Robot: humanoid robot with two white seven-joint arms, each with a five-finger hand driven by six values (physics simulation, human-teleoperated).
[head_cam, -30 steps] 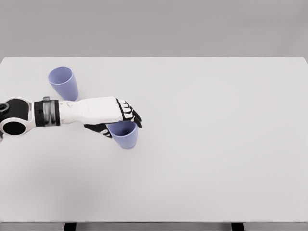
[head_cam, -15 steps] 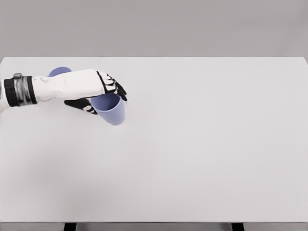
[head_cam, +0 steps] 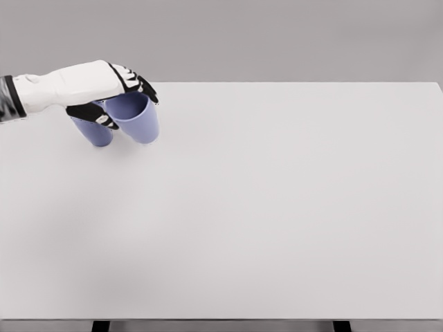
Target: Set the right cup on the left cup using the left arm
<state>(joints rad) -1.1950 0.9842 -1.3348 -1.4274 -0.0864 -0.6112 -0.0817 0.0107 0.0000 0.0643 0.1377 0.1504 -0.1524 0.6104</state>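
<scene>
My left hand (head_cam: 119,97) is shut on a lavender cup (head_cam: 138,121) and holds it in the air over the far left of the white table (head_cam: 277,207). The held cup hangs upright, tilted slightly, with its rim under my fingers (head_cam: 138,84). A second lavender cup (head_cam: 95,130) stands on the table just left of the held one, and my hand and thumb hide its upper part. The two cups look side by side, nearly touching. My right arm is out of view.
The table's far edge runs just behind the cups. A plain grey wall (head_cam: 277,34) fills the background.
My left hand has lifted the cup off the table and carried it up and to the left, from the table's middle left to right beside the other cup.
</scene>
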